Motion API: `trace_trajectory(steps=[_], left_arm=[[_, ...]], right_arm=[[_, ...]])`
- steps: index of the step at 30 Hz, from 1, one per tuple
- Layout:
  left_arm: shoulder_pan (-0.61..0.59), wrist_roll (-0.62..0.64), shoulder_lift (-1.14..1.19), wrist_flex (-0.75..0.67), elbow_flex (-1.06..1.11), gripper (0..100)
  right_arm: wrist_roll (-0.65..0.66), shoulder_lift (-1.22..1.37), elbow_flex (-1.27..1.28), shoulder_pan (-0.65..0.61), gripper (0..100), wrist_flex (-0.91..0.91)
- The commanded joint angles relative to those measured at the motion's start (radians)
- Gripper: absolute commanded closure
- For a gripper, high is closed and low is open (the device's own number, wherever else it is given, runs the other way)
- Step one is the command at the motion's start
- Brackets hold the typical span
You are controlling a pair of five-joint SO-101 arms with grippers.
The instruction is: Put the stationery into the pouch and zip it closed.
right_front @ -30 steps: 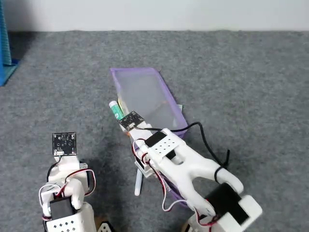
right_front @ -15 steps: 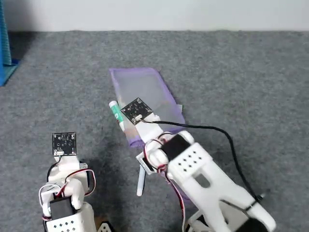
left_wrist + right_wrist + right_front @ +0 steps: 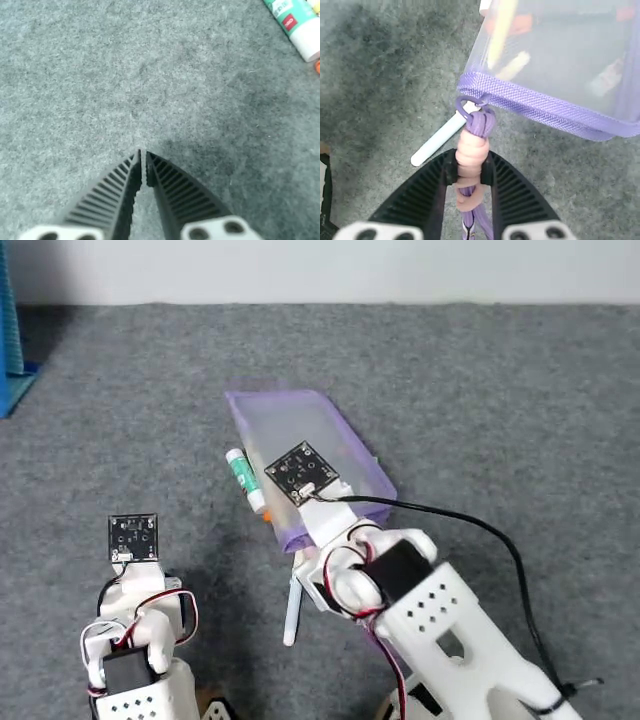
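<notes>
The translucent purple pouch (image 3: 300, 430) lies mid-table, with yellow and orange items showing through its side (image 3: 560, 60). My right gripper (image 3: 469, 161) is shut on the pink bead of the zip pull (image 3: 470, 150), whose purple cord runs to the slider ring at the pouch's corner. In the high view the right arm (image 3: 400, 585) hangs over the pouch's near end. A white pen (image 3: 292, 610) (image 3: 442, 141) lies on the carpet beside that corner. A green and white glue stick (image 3: 243, 478) (image 3: 295, 20) lies along the pouch's left side. My left gripper (image 3: 144, 156) is shut and empty above bare carpet.
Grey carpet covers the table, with open room to the right of the pouch and behind it. The left arm (image 3: 130, 640) sits at the near left. A blue object (image 3: 10, 330) stands at the far left edge.
The right arm's wrist has turned and moved farther over the pouch, and the pouch has shifted slightly right. The left arm has not moved.
</notes>
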Motion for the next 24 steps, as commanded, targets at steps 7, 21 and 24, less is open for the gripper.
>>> trace_trajectory(steps=[7, 21, 24], left_arm=[[-0.005, -0.011, -0.014, 0.011, -0.088, 98], [0.235, 0.049, -0.014, 0.123, -0.395, 90], [0.261, 0.172, -0.014, 0.112, -0.403, 82]], right_arm=[[0.002, -0.154, -0.043, 0.005, 99.1, 0.002], [0.000, -0.286, -0.034, -0.001, 99.1, -0.010], [0.000, -0.297, -0.034, -0.001, 99.1, -0.021]])
